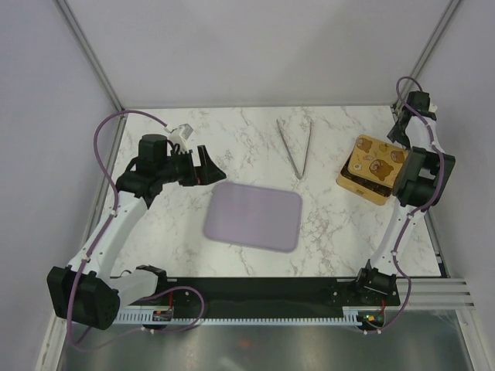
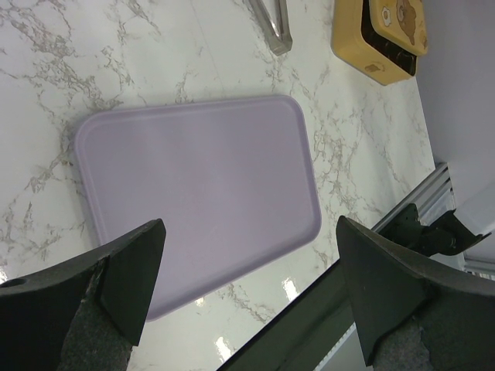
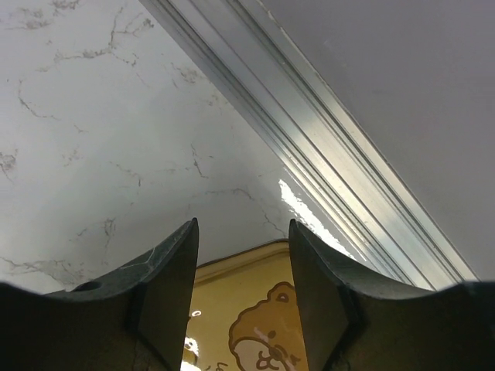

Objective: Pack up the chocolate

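Chocolate is nowhere in any of my three views. I see no brown or cream pieces on the table, on the tray or loose by the box, so I can't say where it is or how it looks. It may be inside the box or out of shot.

Working outward from the right gripper (image 3: pixel 244 232): its fingers stand partway apart with nothing between them, hanging just over the far right corner of the gold box (image 1: pixel 373 168). The bear-printed lid seems to sit slightly shifted on the box, with a dark band showing beneath it. At about 9 o'clock from the box lie the metal tongs (image 1: pixel 300 171), closed end toward me, untouched.

The left gripper (image 2: pixel 251 226) is spread wide and empty, hovering at the 10 o'clock corner of the lilac tray (image 1: pixel 251 216). The tray lies bare at the middle of the marble table (image 1: pixel 178 232), with the tongs at its 1 o'clock and the box at its 2 o'clock.

My judgement is that packing is nearly done — nothing is picked up, the box is still part open, and no piece is left in view to place.
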